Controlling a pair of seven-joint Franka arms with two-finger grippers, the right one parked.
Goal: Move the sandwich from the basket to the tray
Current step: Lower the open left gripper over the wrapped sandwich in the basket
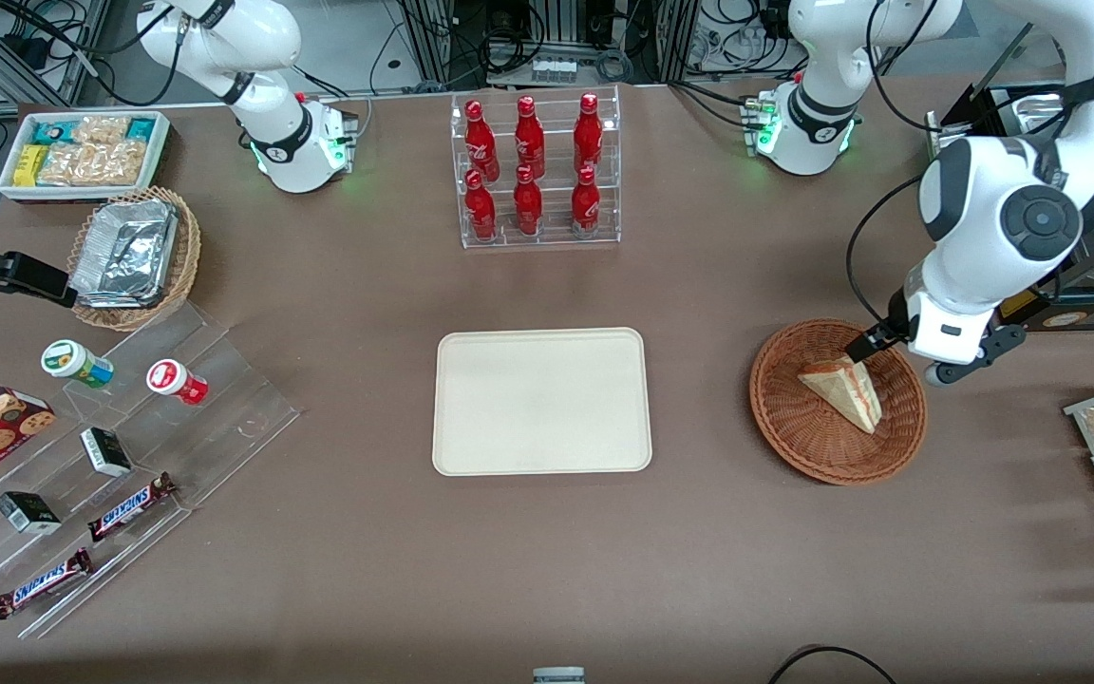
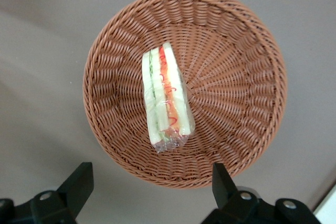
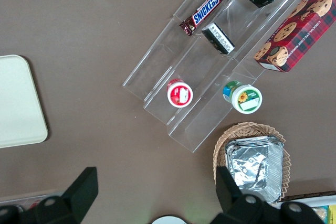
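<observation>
The pincer [image 2: 147,192] hung above the basket [image 1: 794,432], over the rim farther from the front camera, with its fingers [image 2: 79,184] spread wide and holding nothing. Straight below it, near the basket's middle, the sandwich [image 2: 167,98] stood on one edge with its cut face turned up, showing red and green filling between pale bread. Clear wrap covered it and bunched at the end nearest the pincer. The tray [image 1: 541,400] sat bare on the bench [image 1: 367,304], well apart from the pincer toward the parked arm's end.

The sandwich looked light and soft, so it would likely squash if squeezed hard. Its wrap looked smooth and probably slippery, and the loose bunched end would give no firm hold. The better grasp seemed to be across the two flat bread faces, about midway along the wedge where it was thickest, with the fingers coming down on either side. In the wrist view the fingers already stood to each side of the wedge, so little turning looked necessary. The woven floor of the basket sloped, so the wedge might tip as the fingers closed.
</observation>
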